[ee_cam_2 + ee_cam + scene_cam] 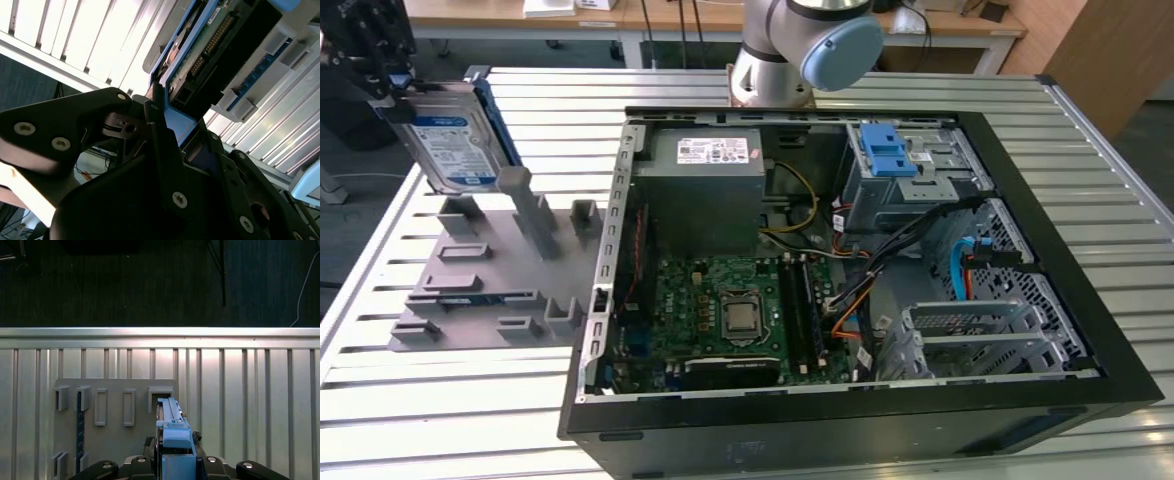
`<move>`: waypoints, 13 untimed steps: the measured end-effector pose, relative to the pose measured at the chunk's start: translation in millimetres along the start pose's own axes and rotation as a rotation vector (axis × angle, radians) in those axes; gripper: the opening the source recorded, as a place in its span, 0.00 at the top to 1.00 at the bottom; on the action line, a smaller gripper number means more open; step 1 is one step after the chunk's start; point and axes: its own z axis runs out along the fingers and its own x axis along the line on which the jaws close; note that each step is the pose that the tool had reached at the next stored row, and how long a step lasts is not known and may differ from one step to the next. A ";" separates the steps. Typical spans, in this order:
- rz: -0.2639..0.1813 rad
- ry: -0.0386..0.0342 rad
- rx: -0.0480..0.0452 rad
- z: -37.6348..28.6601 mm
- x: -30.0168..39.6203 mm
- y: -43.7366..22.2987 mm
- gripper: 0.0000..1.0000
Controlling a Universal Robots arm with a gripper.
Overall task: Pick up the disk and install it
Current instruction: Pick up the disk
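- The disk (450,138) hangs on edge at about 10 o'clock of the exterior view. It is over the grey fixture rack (480,290), out at the 9 o'clock side of the open computer case (1067,300).
- The gripper (160,107) is clenched on the disk. In the second wrist view its dark fingers (162,150) pinch the end of the blue carrier rail (177,122).
- You appear to be lifting the disk off the rack. Rise straight along the disk's own length. In the exterior view one of the rack's posts (520,205) overlaps the disk's lower corner, and you cannot tell from here whether that corner is clear of it.
- The hold is at one end only, so the weight hangs below the jaws. Move slowly, without sideways jerks, or the disk may pivot in the pinch.
- The long axis stands near upright. The gripped end leans toward 11 o'clock and the free end points down toward 5 o'clock.
- The face with the blue-and-white label (458,152) turns toward the exterior camera.
- In the first wrist view you look along the disk's edge, and the rail runs away from the camera toward a slot (161,392) in the rack.
- Inside the case, the drive cage (907,175) with two blue tabs sits at 1 o'clock and the power supply (704,180) at 11 o'clock. Both are well apart from the disk.
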 end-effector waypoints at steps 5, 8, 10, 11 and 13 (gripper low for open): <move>0.000 0.0000 -0.0001 -1.6 0.0 0.0 0.64; 0.000 0.0000 -0.0001 -2.5 0.0 0.0 0.64; 0.000 0.0000 -0.0001 -3.0 0.0 0.0 0.64; 0.000 0.0000 0.0001 -3.2 0.0 0.0 0.64; 0.000 0.0000 -0.0001 -3.7 -0.1 0.1 0.64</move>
